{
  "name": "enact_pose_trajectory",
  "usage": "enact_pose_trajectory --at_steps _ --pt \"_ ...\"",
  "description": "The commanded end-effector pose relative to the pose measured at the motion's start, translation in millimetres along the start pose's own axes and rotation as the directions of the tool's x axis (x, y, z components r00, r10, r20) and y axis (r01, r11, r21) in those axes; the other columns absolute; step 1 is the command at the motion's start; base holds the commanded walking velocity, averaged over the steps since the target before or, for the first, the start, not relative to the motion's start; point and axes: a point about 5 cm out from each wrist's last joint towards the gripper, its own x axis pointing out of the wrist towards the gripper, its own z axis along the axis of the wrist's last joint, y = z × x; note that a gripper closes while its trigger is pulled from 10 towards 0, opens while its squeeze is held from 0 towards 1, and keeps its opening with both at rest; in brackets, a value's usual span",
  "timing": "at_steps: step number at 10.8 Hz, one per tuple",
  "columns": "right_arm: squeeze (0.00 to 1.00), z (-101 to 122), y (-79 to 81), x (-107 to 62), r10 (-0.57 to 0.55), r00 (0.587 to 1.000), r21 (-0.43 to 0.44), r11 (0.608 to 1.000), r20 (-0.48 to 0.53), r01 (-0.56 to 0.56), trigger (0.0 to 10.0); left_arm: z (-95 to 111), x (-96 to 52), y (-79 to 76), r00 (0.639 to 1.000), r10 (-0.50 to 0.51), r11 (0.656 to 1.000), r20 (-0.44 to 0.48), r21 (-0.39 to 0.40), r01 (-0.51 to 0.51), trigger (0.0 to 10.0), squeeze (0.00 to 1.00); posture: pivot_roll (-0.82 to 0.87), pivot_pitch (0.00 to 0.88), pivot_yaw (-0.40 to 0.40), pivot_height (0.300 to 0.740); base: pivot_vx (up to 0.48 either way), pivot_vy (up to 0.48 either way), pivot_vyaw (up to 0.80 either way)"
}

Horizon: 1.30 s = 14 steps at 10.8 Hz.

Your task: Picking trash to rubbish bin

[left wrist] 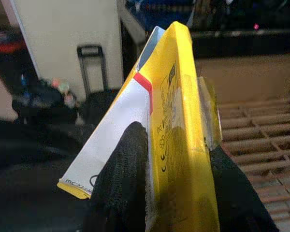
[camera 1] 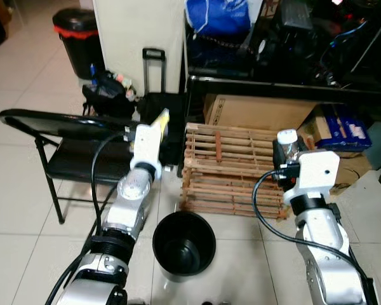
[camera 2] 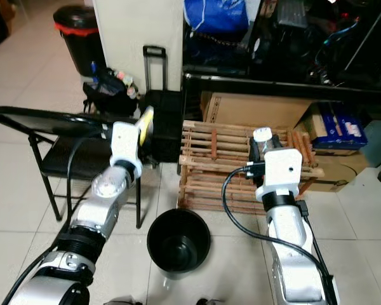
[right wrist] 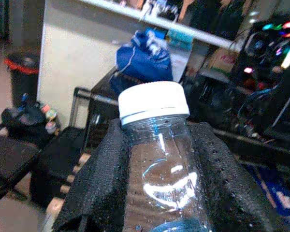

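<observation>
My left gripper [camera 1: 157,124] is held out beside the folding chair and shut on a flat yellow and white carton [left wrist: 169,130], which sticks up between its black fingers [left wrist: 123,183]. My right gripper [camera 1: 287,147] is held up over the wooden crate and shut on a clear plastic bottle [right wrist: 159,164] with a white cap [camera 1: 287,136]. An open black rubbish bin [camera 1: 183,244] stands on the floor between my two arms, below and nearer than both grippers.
A black folding chair [camera 1: 63,159] stands at the left. A slatted wooden crate [camera 1: 228,171] lies behind the bin, with cardboard boxes [camera 1: 260,111] and a dark shelf unit beyond. A black bin with a red band [camera 1: 76,38] and a trolley handle [camera 1: 153,70] stand by the wall.
</observation>
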Motion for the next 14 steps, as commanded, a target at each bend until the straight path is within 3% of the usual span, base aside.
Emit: enact_pose_trajectory --at_steps 1,3,8,11,14 --pt "0.0 2 -1.9 -4.0 -0.004 1.0 -0.004 1.0 -0.005 0.004 10.0 1 2.0 -6.1 1.0 -0.018 1.0 -0.007 -0.005 0.018 0.0 0.0 0.15 0.145 -0.096 0.74 0.0 0.0 0.0" --pt "0.0 -6 8.7 -19.8 0.017 0.998 0.011 1.0 -0.063 -0.017 10.0 -11 2.6 -19.3 0.996 -0.072 0.997 -0.056 -0.007 0.072 0.0 0.0 0.11 0.185 -0.096 0.74 0.0 0.0 0.0" --pt "0.0 -2 4.1 -49.5 -0.06 0.99 -0.003 0.998 -0.124 0.06 10.0 -44 -3.8 -52.4 0.962 -0.2 0.98 -0.184 -0.024 0.199 0.0 0.0 -0.02 0.243 -0.065 0.74 0.0 0.0 0.0" --pt "0.0 1 -0.1 -59.9 -0.095 0.985 -0.013 0.995 -0.143 0.094 10.0 -49 -2.8 -61.3 0.951 -0.228 0.973 -0.207 -0.008 0.231 0.0 0.0 -0.06 0.251 -0.057 0.74 0.0 0.0 0.0" --pt "0.0 2 -3.0 -60.5 -0.103 0.984 -0.025 0.995 -0.149 0.1 10.0 -66 -9.8 -63.8 0.938 -0.205 0.978 -0.281 -0.024 0.207 1.5 0.0 -0.07 0.253 -0.062 0.74 0.0 0.0 0.0"
